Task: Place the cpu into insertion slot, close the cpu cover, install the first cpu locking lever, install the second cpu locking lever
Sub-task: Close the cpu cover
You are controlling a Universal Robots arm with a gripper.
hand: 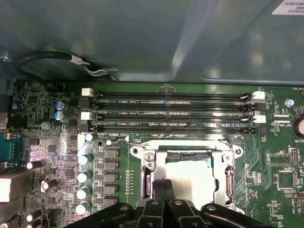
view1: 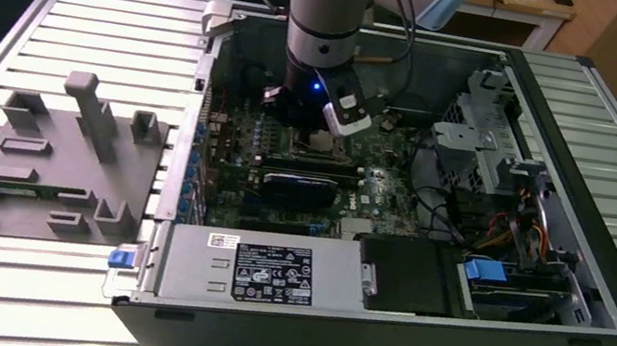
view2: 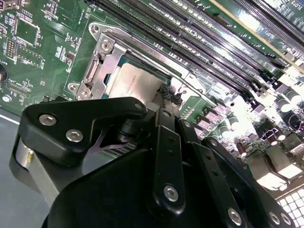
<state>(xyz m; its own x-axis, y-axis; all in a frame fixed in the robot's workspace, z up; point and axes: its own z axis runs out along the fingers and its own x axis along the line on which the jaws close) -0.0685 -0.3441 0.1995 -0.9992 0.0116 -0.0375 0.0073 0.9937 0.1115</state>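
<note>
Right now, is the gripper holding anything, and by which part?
No, it is holding nothing. The gripper sits at one edge of the cpu, which lies flat in the insertion slot; the gripper has no grasp on it.

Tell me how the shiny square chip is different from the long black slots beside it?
The chip is square and pale silver; the long slots are thin black strips. There is one chip but several slots, side by side. The claw hangs over the chip's edge, while the slots lie clear of it. Both sit on the green board.
</note>
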